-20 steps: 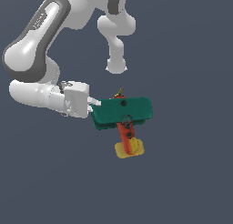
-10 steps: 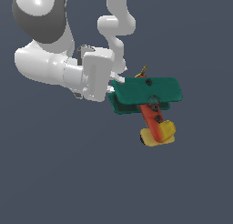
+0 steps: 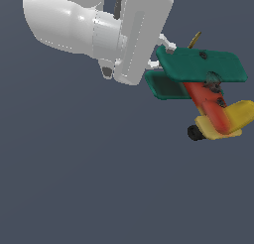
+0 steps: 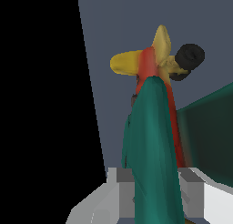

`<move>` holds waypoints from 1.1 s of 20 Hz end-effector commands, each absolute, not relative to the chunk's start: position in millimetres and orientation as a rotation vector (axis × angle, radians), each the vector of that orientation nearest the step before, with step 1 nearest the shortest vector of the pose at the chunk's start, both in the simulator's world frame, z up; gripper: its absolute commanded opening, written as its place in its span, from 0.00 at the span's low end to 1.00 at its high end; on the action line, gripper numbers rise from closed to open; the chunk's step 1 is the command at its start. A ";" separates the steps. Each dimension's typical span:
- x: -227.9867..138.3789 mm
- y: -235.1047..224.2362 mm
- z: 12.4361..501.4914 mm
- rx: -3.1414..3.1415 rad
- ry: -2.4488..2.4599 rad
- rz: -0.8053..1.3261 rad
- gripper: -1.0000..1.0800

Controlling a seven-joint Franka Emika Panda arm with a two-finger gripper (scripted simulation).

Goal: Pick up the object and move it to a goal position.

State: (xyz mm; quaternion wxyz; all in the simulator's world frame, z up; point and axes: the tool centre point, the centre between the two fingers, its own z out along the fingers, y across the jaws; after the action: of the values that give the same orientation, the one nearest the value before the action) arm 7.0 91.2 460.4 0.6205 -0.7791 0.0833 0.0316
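A: Moved again: arm and toy biplane [image 3: 204,84] now sit further toward the exterior view's right and look bigger than 0.5 s ago.

B: Gripper [image 4: 152,184]?

A: Clamped on a teal wing [image 4: 152,145]. Plane's airborne, tail [image 3: 225,120] lowest, at right.

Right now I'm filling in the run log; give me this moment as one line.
phase: carrying | claw: shut on toy biplane wing | biplane: off the ground, tail pointing away from claw | goal: not visible
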 end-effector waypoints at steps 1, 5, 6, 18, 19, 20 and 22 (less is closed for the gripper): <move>5.9 108.1 487.8 -1.787 0.188 0.067 0.00; 5.7 126.9 516.9 -1.785 0.187 0.063 0.00; 5.7 130.1 521.8 -1.785 0.187 0.062 0.00; 6.6 135.1 530.6 -1.787 0.189 0.061 0.00; 5.9 135.8 532.1 -1.787 0.189 0.061 0.00; 4.9 136.7 534.3 -1.787 0.189 0.061 0.00; 2.3 139.8 539.8 -1.788 0.189 0.062 0.00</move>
State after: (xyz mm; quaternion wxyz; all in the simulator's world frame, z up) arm 4.7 137.5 531.8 0.6212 -0.7785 0.0848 0.0292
